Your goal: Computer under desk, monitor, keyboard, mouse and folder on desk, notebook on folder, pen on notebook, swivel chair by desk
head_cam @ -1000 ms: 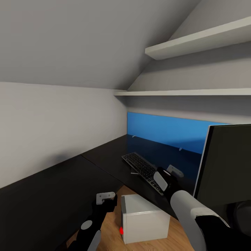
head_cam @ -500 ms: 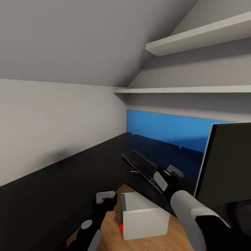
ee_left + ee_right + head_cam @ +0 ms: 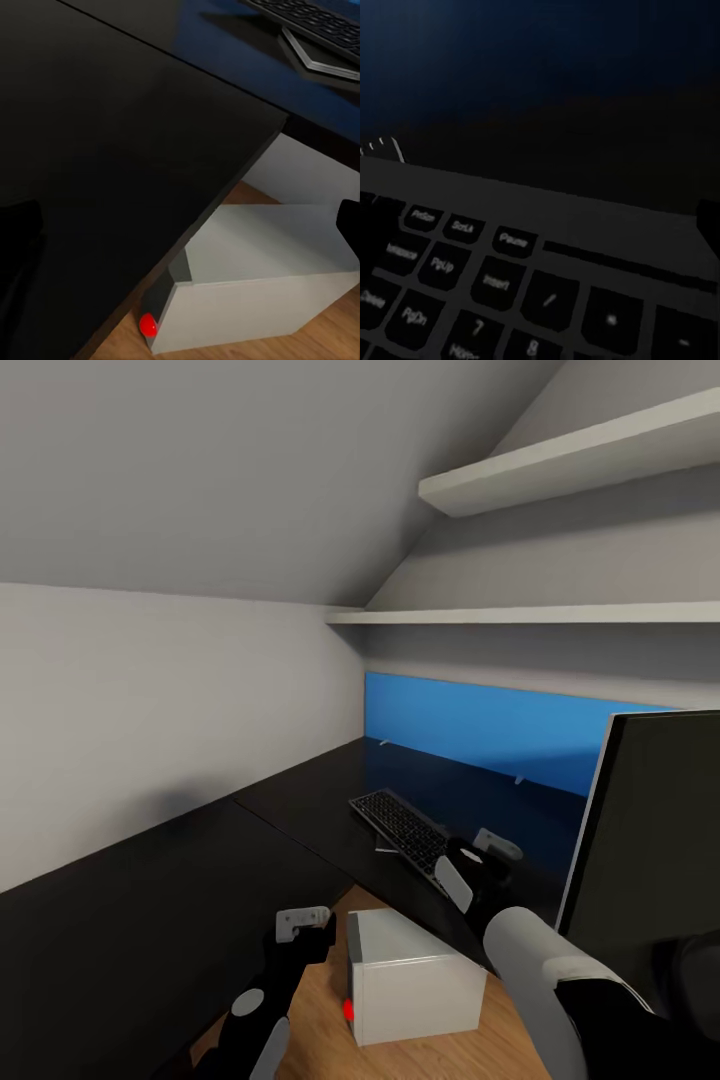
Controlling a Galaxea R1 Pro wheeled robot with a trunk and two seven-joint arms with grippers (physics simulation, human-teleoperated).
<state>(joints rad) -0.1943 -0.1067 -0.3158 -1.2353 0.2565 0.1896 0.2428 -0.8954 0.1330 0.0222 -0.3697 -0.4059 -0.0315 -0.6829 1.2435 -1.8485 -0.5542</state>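
Note:
The black keyboard (image 3: 398, 830) lies at an angle on the glossy black desk (image 3: 180, 880), left of the tall black monitor (image 3: 655, 830). My right gripper (image 3: 487, 857) hovers over the keyboard's near end. In the right wrist view the keys (image 3: 502, 281) are very close and the fingers stand wide apart at the frame's sides, open. The light grey computer (image 3: 412, 977), with its red light (image 3: 348, 1015), sits on the wooden floor at the desk's inner corner. My left gripper (image 3: 303, 923) hangs open just left of it. The left wrist view shows the computer (image 3: 255, 292) partly under the desk edge (image 3: 225, 187).
A bright blue panel (image 3: 470, 728) runs along the wall behind the desk. Two white shelves (image 3: 560, 465) hang above it under the sloped grey ceiling. A strip of light wooden floor (image 3: 320, 1000) lies between the desk's wings.
The camera has shifted slightly. My right gripper has crept forward over the keyboard's near end. The left arm and the computer have barely moved.

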